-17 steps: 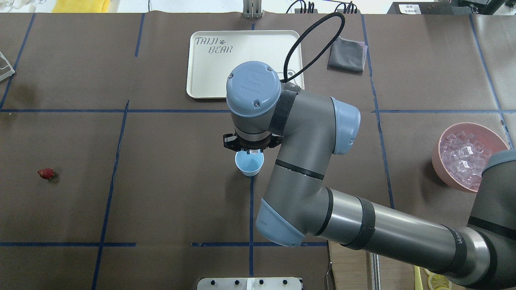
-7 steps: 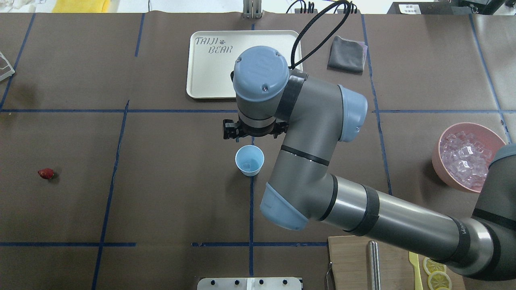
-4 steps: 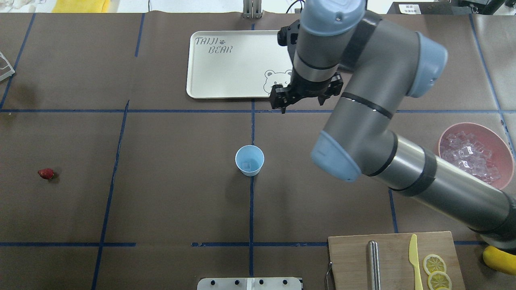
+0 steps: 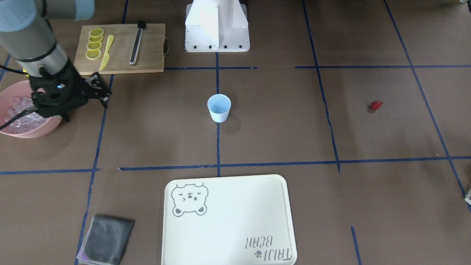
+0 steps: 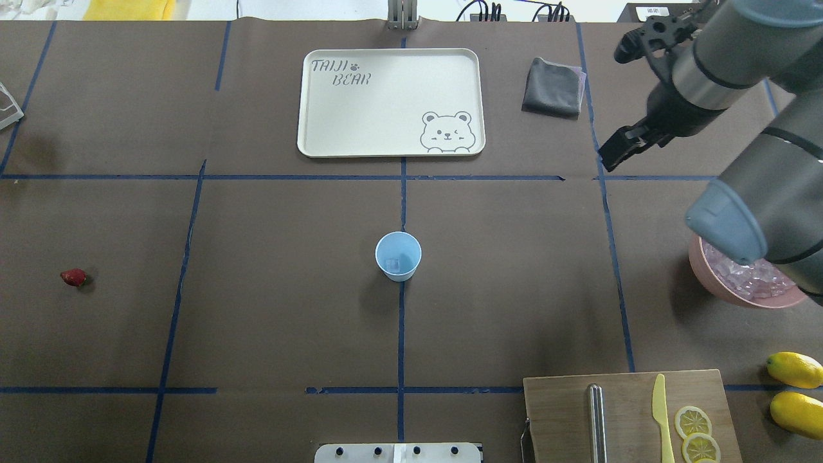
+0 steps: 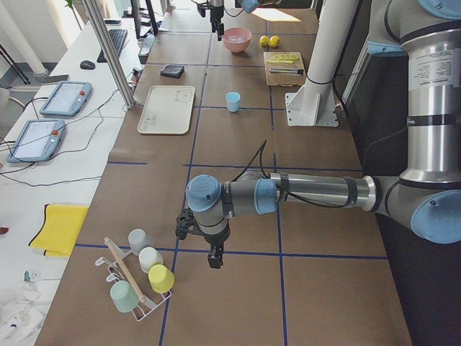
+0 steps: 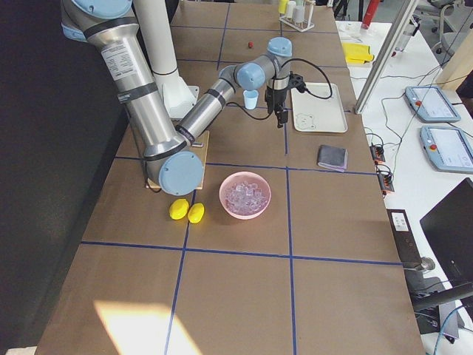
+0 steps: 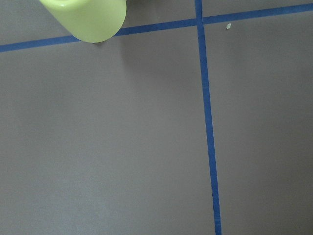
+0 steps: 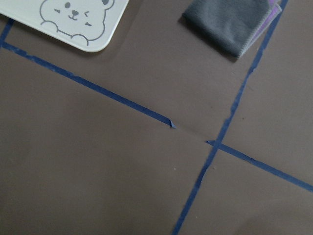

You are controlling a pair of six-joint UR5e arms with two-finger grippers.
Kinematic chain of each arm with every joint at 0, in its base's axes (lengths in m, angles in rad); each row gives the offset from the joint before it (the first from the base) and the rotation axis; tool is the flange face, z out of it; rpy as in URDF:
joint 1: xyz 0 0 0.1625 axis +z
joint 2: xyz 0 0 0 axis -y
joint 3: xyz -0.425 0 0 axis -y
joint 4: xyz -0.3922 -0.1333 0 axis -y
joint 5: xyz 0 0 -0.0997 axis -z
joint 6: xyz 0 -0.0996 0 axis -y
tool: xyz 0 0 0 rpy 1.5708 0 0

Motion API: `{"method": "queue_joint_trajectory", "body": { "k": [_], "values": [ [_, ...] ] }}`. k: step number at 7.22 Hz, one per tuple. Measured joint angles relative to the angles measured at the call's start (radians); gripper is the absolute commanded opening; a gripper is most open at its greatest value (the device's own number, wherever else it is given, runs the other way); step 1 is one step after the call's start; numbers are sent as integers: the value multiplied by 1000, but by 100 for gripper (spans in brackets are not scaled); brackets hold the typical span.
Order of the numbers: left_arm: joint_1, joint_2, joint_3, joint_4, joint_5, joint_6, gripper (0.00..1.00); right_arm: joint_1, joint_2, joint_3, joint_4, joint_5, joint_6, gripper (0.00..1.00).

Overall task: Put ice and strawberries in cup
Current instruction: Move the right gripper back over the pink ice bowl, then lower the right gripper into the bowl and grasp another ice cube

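The light blue cup (image 5: 398, 256) stands upright at the table's middle, also in the front view (image 4: 219, 107), with one ice cube (image 5: 393, 263) inside. More ice (image 5: 749, 283) fills the pink bowl (image 5: 704, 276) at the right, partly hidden under my right arm. The dark red strawberry (image 5: 73, 277) lies alone at the far left. My right gripper (image 5: 617, 103) is open and empty, raised above the table between the grey cloth and the bowl; in the front view it (image 4: 86, 108) hangs by the bowl's edge. My left gripper (image 6: 215, 259) shows only in the left side view, far from the cup; it is open.
A cream tray (image 5: 386, 103) and a folded grey cloth (image 5: 553, 87) lie at the far side. A wooden board (image 5: 559, 418) with knife and lemon slices sits front right, two lemons (image 5: 794, 370) beside it. A rack of coloured cups (image 6: 140, 281) stands near the left gripper.
My right gripper rose from over the cup, leaving an ice cube in it, and swung far right toward the pink bowl. The cup and strawberry have not moved.
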Motion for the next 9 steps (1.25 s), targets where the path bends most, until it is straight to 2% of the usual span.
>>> {"method": "queue_joint_trajectory", "body": {
  "k": [2,4,7,9],
  "values": [
    [0,0,-1,-1,-1,0,100,166,-194,8,97,128,-193,99],
    [0,0,-2,0,-2,0,100,259,-314,19,117,149,-289,99],
    [0,0,-4,0,-2,0,100,207,-340,26,129,90,-132,99],
    [0,0,-8,2,-2,0,100,120,-379,13,257,26,3,98]
  ]
}}
